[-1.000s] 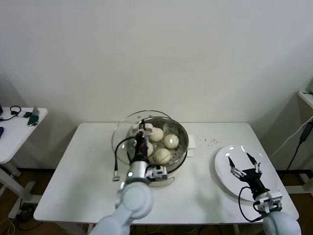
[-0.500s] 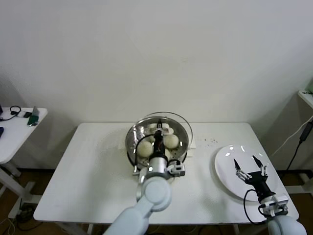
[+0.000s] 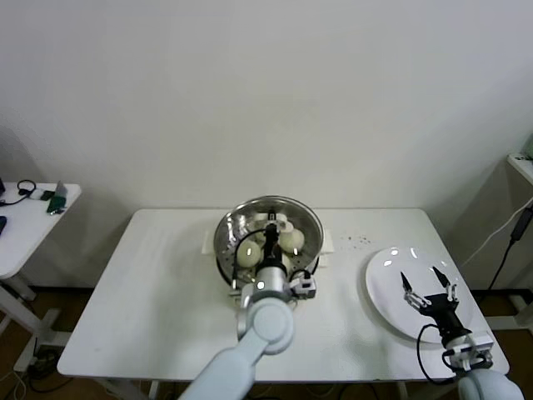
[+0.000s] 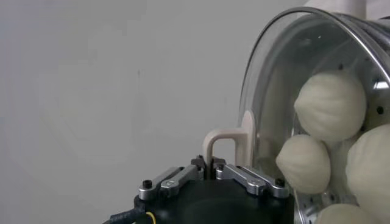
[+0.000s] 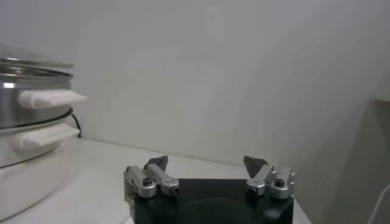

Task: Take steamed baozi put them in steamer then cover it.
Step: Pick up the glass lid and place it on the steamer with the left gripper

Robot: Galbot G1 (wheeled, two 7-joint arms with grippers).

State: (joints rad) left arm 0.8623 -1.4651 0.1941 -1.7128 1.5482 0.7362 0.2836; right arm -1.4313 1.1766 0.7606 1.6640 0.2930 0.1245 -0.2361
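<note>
The steamer (image 3: pixel 223 250) stands at the table's back centre, a steel basket on a white pot base, with several cream-white baozi (image 3: pixel 247 252) inside. The round glass lid (image 3: pixel 309 219) now lies over the basket. My left gripper (image 3: pixel 271 222) is shut on the lid's white handle (image 4: pixel 214 145). In the left wrist view the baozi (image 4: pixel 329 105) show through the lid's glass (image 4: pixel 268 91). Whether the lid rests fully on the rim I cannot tell. Over the white plate (image 3: pixel 381 273), my right gripper (image 3: pixel 430 286) stands open and empty. Its wrist view shows the fingers (image 5: pixel 157 164) spread and the steamer (image 5: pixel 27 91) off to one side.
The white table (image 3: pixel 141 292) has bare room to the left and in front of the steamer. A small side table (image 3: pixel 29 218) with cables stands at the far left. A cable hangs by the right wall (image 3: pixel 515 233).
My left gripper carried the lid from the left of the steamer across to sit over the basket. The right gripper drifted slightly nearer me, still open.
</note>
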